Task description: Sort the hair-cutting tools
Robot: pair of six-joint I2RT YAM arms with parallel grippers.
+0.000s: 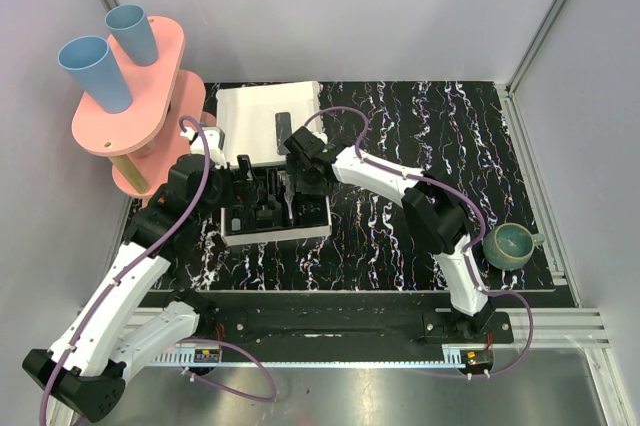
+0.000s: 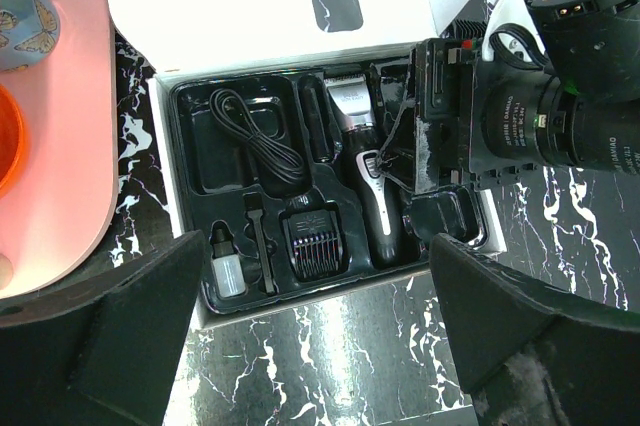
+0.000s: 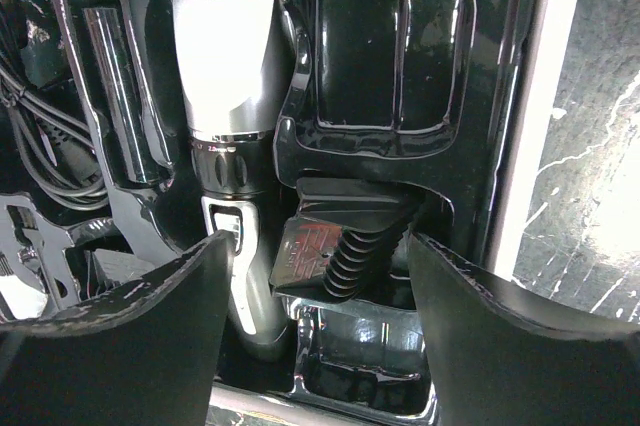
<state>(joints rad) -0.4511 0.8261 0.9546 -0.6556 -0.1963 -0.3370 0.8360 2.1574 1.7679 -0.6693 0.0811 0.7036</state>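
Grippers hang over the black tray [image 2: 195,161], the left gripper [image 2: 318,271] spread wide and empty above its left end, the right gripper [image 3: 318,256] parted either side of a tilted comb attachment [image 3: 335,246] in its pocket, just beside the clipper [image 3: 225,66], which lies in its slot with its head toward the far white lid [image 1: 245,116].

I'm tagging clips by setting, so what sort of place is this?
Probably a robotics lab test cell, not a salon: left arm and right arm bolted at the table edge, grey enclosure walls, and a marbled mat staged with a clipper kit box and pink shelf.
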